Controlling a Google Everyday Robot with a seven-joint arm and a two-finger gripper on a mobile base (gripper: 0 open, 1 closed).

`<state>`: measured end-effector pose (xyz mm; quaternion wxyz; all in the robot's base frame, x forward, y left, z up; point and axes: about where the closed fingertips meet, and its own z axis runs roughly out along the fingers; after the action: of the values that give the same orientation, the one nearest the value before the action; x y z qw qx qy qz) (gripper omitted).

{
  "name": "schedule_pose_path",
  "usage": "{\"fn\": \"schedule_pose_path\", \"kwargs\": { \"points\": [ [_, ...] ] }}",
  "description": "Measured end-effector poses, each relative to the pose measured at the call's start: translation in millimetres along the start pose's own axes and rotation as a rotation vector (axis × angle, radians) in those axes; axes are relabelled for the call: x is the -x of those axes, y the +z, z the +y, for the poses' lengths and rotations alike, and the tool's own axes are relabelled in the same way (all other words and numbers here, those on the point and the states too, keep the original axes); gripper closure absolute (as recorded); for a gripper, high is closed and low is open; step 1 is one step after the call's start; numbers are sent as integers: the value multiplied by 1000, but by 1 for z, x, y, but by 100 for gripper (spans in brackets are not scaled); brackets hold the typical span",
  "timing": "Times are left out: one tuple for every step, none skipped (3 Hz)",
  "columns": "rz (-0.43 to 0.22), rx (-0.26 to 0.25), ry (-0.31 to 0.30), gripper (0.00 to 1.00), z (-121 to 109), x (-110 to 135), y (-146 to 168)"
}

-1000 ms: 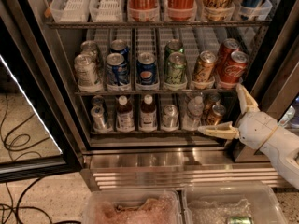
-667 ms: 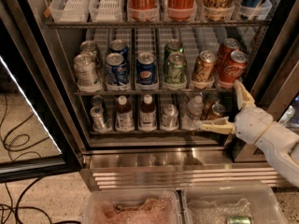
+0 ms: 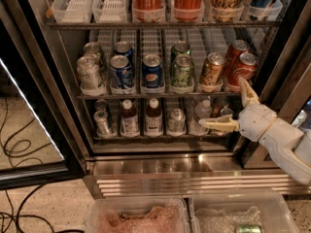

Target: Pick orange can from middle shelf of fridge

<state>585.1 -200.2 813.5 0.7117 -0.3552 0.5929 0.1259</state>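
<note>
Camera view: we see orange can (image 3: 211, 71) on middle shelf (image 3: 146, 96) of fridge (image 3: 160, 168), between green can (image 3: 182, 72) and red can (image 3: 243, 69). Claw (image 3: 228, 107) spread apart, below-right, not touching. We judge can rigid, slick, moderately heavy; grip mid-body.

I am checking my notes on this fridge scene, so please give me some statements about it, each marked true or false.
1. The gripper holds the orange can. False: it is open and empty, below and right of the can.
2. The orange can stands on the middle shelf between a green can and a red can. True.
3. The orange can lies on its side. False: it stands upright.
4. Bottles stand on the rack below. True.
</note>
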Motion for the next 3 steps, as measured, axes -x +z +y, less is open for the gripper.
{"fn": "schedule_pose_path", "kwargs": {
  "points": [
    [-17,28,-18,0,-7,3,10],
    [-23,39,-23,0,-9,4,14],
    [-23,39,-23,0,-9,4,15]
  ]
}}
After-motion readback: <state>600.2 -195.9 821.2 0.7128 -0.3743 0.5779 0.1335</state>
